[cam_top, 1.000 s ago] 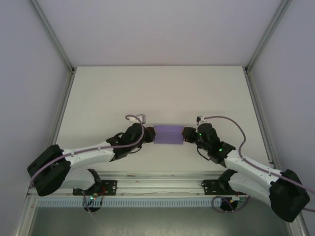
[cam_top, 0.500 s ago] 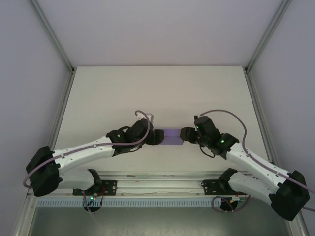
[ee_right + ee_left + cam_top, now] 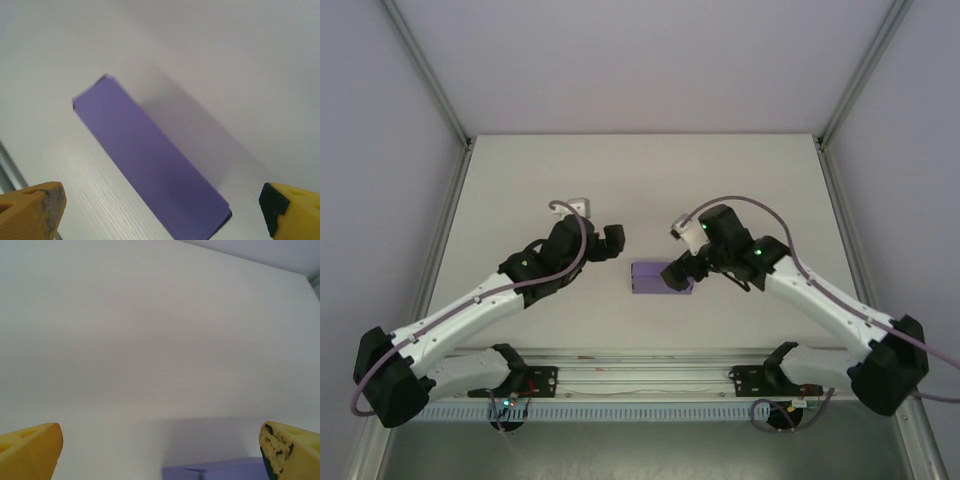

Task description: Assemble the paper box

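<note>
Both grippers have let go of the box (image 3: 654, 277) and drawn back from it. A second ago they pinched its two ends; now the left gripper (image 3: 613, 240) stands apart from it, up and to the left, and the right gripper (image 3: 677, 271) hangs over its right end.

Count: one purple box, two arms, two grippers, two fingers on each. The box lies assembled, a closed oblong, on the white table (image 3: 640, 180), near the middle and a little toward the near edge, in almost the same place as before.

Both pairs of fingers are spread wide and released – nothing is between them. In the left wrist view the left gripper (image 3: 160, 452) has its yellow fingers (image 3: 30, 452) at the two bottom corners, with bare table between them. In the right wrist view the right gripper (image 3: 160, 210) is spread the same way, and the box (image 3: 150, 160) lies diagonally below it, not touched.

Hidden or cut off: from above, the right gripper covers the right end of the box. The left wrist view gives only a thin strip of the box (image 3: 220, 471) at the bottom edge. All four fingers are cut by the frame – only their tips show. Flaps and creases I cannot make out.
</note>
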`<move>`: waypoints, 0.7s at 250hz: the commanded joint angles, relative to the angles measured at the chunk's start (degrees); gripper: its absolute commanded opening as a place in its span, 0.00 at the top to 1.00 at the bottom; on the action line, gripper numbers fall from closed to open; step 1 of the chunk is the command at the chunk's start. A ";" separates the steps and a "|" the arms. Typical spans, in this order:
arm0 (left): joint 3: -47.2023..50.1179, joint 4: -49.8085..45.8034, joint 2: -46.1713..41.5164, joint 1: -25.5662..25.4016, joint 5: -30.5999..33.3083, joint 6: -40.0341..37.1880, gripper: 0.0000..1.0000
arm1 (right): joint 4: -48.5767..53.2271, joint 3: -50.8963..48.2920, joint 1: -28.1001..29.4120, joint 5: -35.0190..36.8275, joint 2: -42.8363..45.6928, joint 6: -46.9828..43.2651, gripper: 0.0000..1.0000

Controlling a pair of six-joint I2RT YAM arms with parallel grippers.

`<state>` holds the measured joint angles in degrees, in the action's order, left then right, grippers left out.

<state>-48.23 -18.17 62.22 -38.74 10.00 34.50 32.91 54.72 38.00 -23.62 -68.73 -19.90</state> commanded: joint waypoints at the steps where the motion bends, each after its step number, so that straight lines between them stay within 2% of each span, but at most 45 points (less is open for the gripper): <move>1: 3.54 -2.22 -2.55 3.12 1.35 0.48 0.00 | 5.89 3.82 0.25 -4.33 -5.54 -20.41 0.00; 20: 5.19 -2.26 -3.94 4.36 0.49 0.51 0.00 | 7.42 7.28 0.25 -3.15 -10.42 -23.70 0.00; 71: 8.81 -4.47 -6.82 5.95 1.75 1.51 0.00 | 22.63 16.58 1.20 -4.37 -22.46 -34.77 0.00; 102: 10.56 -4.27 -7.96 6.40 1.48 2.41 0.00 | 25.36 20.56 2.13 -1.63 -29.08 -36.17 0.04; 125: 10.83 -4.77 -8.64 6.57 1.94 2.63 0.00 | 24.62 21.93 3.79 1.64 -32.33 -35.80 0.07; 150: 10.70 -5.42 -9.28 6.65 2.28 2.70 0.00 | 21.15 21.49 6.01 8.20 -34.74 -34.14 0.12; 175: 11.05 -5.47 -10.48 6.66 2.13 2.68 0.00 | 19.81 21.75 6.65 11.81 -35.52 -32.87 0.21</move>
<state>-37.87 -22.06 53.91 -32.84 10.15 36.18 52.97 75.29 43.68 -19.40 -103.88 -53.36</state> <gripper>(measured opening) 0.998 0.829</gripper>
